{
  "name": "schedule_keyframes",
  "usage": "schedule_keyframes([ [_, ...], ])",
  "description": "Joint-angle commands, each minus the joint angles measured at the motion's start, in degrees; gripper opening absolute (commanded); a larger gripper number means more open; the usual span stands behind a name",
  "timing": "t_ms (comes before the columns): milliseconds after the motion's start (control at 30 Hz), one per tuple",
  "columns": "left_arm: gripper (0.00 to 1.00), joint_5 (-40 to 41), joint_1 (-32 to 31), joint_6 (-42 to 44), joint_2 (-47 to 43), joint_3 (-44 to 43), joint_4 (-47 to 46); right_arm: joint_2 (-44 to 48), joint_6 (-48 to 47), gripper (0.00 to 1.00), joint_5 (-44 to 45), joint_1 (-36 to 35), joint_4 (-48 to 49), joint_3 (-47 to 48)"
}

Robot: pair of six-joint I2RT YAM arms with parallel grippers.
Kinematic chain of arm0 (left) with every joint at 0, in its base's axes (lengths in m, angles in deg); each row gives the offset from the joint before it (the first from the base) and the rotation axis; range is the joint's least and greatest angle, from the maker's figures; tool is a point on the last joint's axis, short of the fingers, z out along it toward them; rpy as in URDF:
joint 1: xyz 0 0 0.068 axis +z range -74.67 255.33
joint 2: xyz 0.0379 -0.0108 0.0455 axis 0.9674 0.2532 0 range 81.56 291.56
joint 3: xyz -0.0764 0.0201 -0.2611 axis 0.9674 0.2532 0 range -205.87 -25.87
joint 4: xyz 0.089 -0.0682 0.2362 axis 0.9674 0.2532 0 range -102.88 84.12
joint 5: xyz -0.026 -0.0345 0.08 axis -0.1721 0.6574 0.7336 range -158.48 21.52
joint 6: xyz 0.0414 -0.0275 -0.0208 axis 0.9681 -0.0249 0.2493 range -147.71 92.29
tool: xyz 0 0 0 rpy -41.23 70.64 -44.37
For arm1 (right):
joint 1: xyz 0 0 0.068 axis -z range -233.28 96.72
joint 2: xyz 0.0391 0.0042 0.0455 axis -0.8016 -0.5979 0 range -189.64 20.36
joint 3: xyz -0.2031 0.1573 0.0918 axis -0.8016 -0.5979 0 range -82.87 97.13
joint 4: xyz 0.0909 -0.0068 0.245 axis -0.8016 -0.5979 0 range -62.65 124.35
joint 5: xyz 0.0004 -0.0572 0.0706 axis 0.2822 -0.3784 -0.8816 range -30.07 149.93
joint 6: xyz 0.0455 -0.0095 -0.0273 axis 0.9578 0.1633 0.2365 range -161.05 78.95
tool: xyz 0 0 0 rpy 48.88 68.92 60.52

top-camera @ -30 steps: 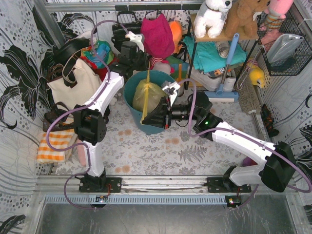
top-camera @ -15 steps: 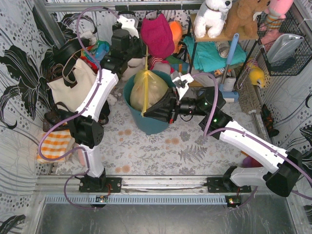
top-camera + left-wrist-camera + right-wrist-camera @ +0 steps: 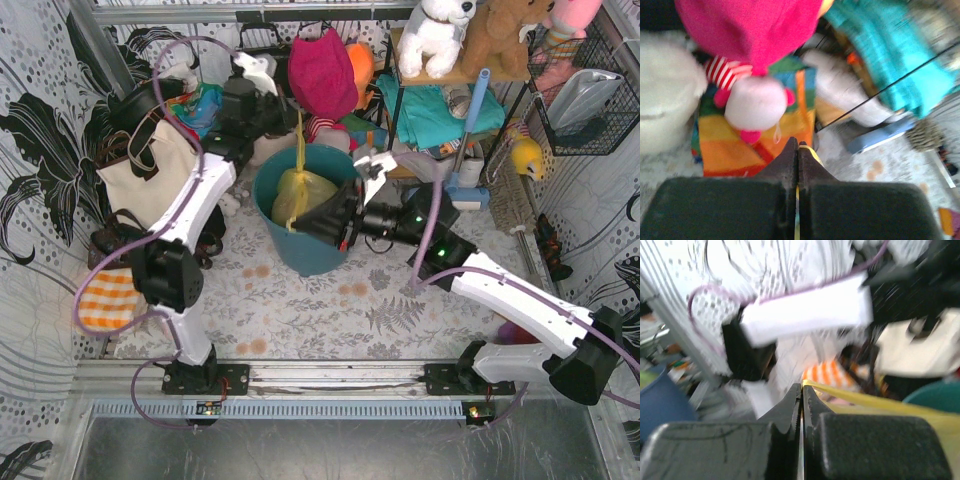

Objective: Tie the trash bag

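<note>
Trash bag (image 3: pixel 303 190) sunk lower in bin (image 3: pixel 300 258) than a moment ago. Left gripper (image 3: pixel 798 145), right gripper (image 3: pixel 802 386) each clamped on yellow tail (image 3: pixel 297 150) — knot likely cinching.

**Bag lifted partway out of the bin, then sunk back in**

A second ago the trash bag (image 3: pixel 300 192) lay low inside the teal bin (image 3: pixel 300 255). Half a second ago it bulged well above the bin's rim, and now it has dropped back below the rim and looks smaller. Its band (image 3: pixel 298 140) of drawn-out plastic still rises above the far rim and runs down across the bag to the bin's near rim. The left gripper (image 3: pixel 288 113) has climbed, still beyond the bin's far rim. The right gripper (image 3: pixel 305 213) has climbed too, still over the bin.
</note>
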Motion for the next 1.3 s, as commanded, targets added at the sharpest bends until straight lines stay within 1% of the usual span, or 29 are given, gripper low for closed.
schedule_keyframes([
  [0, 0.0, -5.8, 0.6, -4.3, -10.2, -1.1, -17.1, -1.2, -9.3, 0.0, 8.7, -0.3, 0.6, 12.6],
  [100, 0.0, -6.2, 0.6, -5.8, -12.8, -0.4, -19.7, -2.4, -10.9, 0.0, 10.8, -0.3, 1.6, 16.4],
  [167, 0.0, -6.0, 0.6, -5.9, -13.3, 0.3, -19.9, -2.0, -11.1, 0.0, 11.8, -0.3, 1.1, 15.9],
  [267, 0.0, -6.6, 0.7, -6.1, -13.2, 2.8, -20.4, 0.1, -9.5, 0.0, 14.0, -0.3, 2.6, 8.9],
  [367, 0.0, -9.8, 0.6, -8.5, -13.3, 7.3, -24.0, 1.7, -8.5, 0.0, 17.4, -0.3, 4.0, 1.9],
  [467, 0.0, -11.5, 0.6, -9.6, -14.4, 11.2, -25.9, 3.2, -8.5, 0.0, 21.0, -0.3, 3.1, -1.3],
  [533, 0.09, -11.2, 0.6, -9.8, -15.8, 13.5, -26.1, 3.6, -8.7, 0.0, 24.2, -0.2, 0.5, -1.1],
  [600, 0.1, -10.5, 0.6, -9.0, -16.7, 14.6, -24.2, 3.8, -9.4, 0.02, 27.9, -0.3, -4.2, 0.1],
  [700, 0.08, -9.7, 0.6, -8.1, -17.4, 16.5, -22.8, 3.4, -9.3, 0.26, 32.9, -0.3, -11.4, 1.6],
  [733, 0.06, -9.5, 0.6, -8.2, -17.6, 17.2, -22.8, 3.3, -9.4, 0.32, 33.1, -0.3, -13.0, 1.5],
  [800, 0.04, -9.6, 0.6, -8.2, -17.7, 18.2, -23.0, 3.7, -10.2, 0.42, 31.1, -0.3, -15.1, 0.7],
  [900, 0.03, -10.3, 0.6, -8.3, -17.1, 18.4, -22.6, 6.3, -14.4, 0.54, 24.4, -0.3, -15.1, -2.6],
  [1000, 0.01, -10.8, 0.6, -8.3, -16.3, 18.1, -21.9, 10.7, -23.9, 0.66, 17.7, -0.3, -10.9, -8.8],
  [1067, 0.01, -11.0, 0.6, -8.2, -16.0, 17.9, -21.7, 13.3, -30.2, 0.74, 17.2, -0.3, -9.7, -11.9],
  [1133, 0.01, -11.3, 0.6, -8.3, -15.8, 17.7, -21.5, 15.5, -40.6, 0.78, 13.4, -0.4, -9.2, -15.3],
  [1167, 0.01, -11.5, 0.6, -8.4, -15.7, 17.6, -21.5, 16.7, -45.5, 0.81, 11.1, -0.4, -7.8, -17.6],
  [1267, 0.01, -11.8, 0.6, -8.4, -15.5, 17.5, -21.3, 19.8, -59.3, 0.87, 8.1, -0.4, -1.9, -25.0],
])
